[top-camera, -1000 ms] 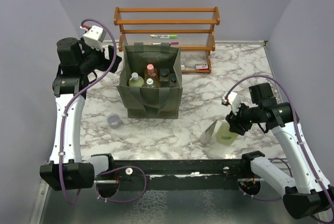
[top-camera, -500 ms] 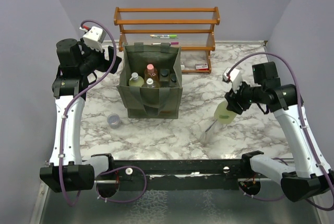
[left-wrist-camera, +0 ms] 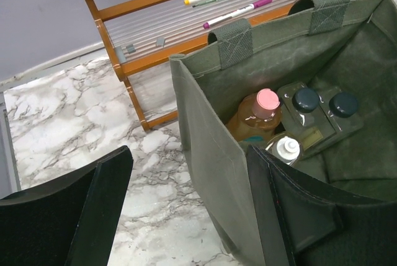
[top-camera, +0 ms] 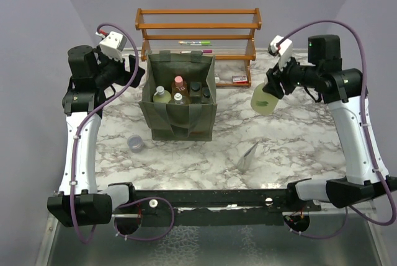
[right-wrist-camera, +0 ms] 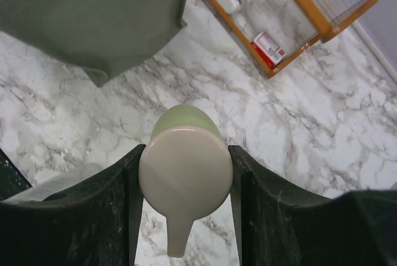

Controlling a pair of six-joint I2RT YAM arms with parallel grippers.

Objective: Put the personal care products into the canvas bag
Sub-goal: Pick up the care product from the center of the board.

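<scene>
Bottles go into the bag (top-camera: 180, 117), and most are in it, so I read this as the carry of one of the last pieces.

On the left, my left gripper (left-wrist-camera: 189, 154) is spread wide beside the bag's left wall, both fingers outside, pinching nothing. I judge it is there to steady the soft cloth. A small lavender cup (top-camera: 135, 144) sits toward the near left corner of the worktop (top-camera: 298, 136); it is not mine to pack and lies off my path.

The bag stands upright left of centre, near the far edge, just in front of a wooden rack (top-camera: 198, 27) with three pens (top-camera: 197, 43) on its shelf. Inside stand a pink-capped bottle (left-wrist-camera: 267, 98), a white-capped one and two black-capped ones, spread across its width. The near side looks free.

Right of centre, by the near edge, a grey pouch (top-camera: 249, 156) waits on the marble.

Further right, my right gripper (right-wrist-camera: 186, 151) is clamped on a pale green pump bottle (top-camera: 263, 100), held in the air over the far right part of the worktop, well apart from the bag. A small red-and-white box (top-camera: 239, 79) lies below by the rack's foot. I think the bag's right rim and its strap are what I must clear.
</scene>
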